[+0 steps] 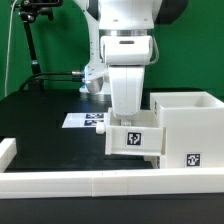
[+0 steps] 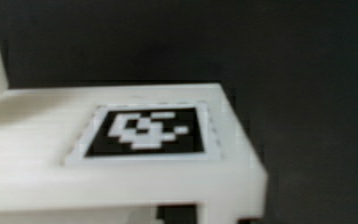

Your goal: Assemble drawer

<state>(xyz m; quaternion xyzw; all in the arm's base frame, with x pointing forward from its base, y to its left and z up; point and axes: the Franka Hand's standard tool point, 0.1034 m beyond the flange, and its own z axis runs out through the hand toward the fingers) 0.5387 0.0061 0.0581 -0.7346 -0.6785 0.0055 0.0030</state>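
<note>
The white plastic drawer box (image 1: 185, 135), open-topped, sits on the black table just to the exterior view's right of your gripper (image 1: 134, 140), which reaches down into a small white tagged drawer (image 1: 133, 139).

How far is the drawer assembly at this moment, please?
Done: the large box stands on the table. In hand: the gripper is at a small tagged part beside the box; its jaws are hidden. Left: that part does not look fully seated, so joining remains.
</note>
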